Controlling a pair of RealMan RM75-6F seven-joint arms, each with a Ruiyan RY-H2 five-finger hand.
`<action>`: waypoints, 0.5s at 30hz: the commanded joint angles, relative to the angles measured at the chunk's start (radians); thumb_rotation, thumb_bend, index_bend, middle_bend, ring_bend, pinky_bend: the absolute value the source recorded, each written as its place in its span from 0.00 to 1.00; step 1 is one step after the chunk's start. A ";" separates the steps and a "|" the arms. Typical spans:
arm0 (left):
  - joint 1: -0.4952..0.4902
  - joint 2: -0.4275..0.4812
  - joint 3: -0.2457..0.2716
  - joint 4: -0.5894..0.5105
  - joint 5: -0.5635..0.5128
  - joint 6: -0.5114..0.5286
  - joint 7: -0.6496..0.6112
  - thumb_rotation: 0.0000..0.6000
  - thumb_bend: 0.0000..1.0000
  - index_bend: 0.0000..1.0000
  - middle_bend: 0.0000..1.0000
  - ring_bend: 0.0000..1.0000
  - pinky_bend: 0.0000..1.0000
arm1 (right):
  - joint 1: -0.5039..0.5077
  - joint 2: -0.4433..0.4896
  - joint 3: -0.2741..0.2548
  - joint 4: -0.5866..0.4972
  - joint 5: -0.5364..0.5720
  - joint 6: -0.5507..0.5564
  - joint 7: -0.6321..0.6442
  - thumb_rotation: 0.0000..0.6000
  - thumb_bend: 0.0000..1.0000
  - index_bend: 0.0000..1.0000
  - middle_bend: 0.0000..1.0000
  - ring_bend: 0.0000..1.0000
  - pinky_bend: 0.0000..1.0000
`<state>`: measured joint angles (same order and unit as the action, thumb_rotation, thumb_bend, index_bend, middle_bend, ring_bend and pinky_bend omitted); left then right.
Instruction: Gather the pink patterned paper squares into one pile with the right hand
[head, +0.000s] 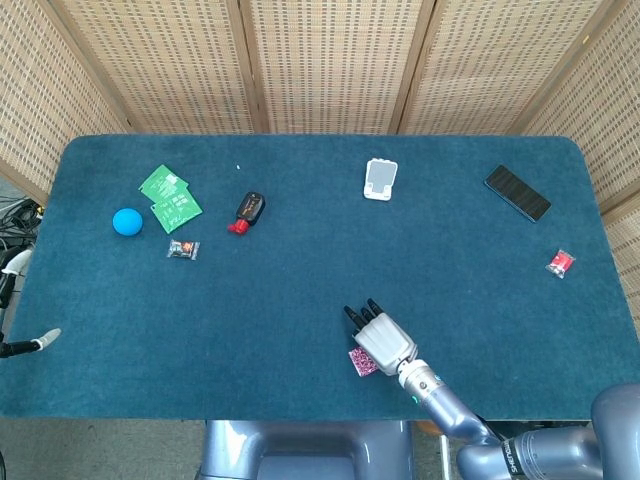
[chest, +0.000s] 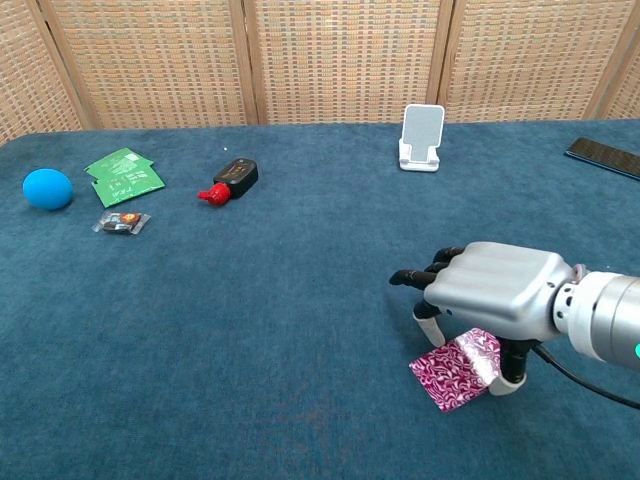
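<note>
Right hand (chest: 497, 297): my fingers are curled down over the pink paper (chest: 458, 369); firm grasp, cannot tell.
Paper: table's six o'clock edge.
Progress: I judge gathering nearly finished; only one pink bundle visible.

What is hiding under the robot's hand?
Pink patterned paper lies on the blue table under the right hand, its near part sticking out. The hand covers the rest, so whether it is one square or several cannot be told.
</note>
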<state>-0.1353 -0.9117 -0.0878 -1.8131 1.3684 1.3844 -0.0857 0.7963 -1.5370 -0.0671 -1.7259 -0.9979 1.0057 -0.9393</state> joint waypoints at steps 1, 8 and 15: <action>0.000 0.001 0.000 0.000 0.001 0.000 -0.001 1.00 0.00 0.00 0.00 0.00 0.00 | 0.001 0.002 0.001 -0.005 -0.001 0.003 -0.002 1.00 0.11 0.42 0.05 0.19 0.15; 0.002 0.003 0.000 0.000 0.002 0.001 -0.006 1.00 0.00 0.00 0.00 0.00 0.00 | 0.000 0.009 0.000 -0.021 -0.002 0.011 -0.004 1.00 0.10 0.41 0.05 0.19 0.15; 0.004 0.004 0.003 0.001 0.008 0.004 -0.013 1.00 0.00 0.00 0.00 0.00 0.00 | -0.013 0.065 0.007 -0.095 -0.036 0.058 0.007 1.00 0.10 0.41 0.04 0.19 0.15</action>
<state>-0.1315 -0.9075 -0.0851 -1.8120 1.3765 1.3883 -0.0983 0.7886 -1.4902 -0.0633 -1.8007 -1.0220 1.0493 -0.9383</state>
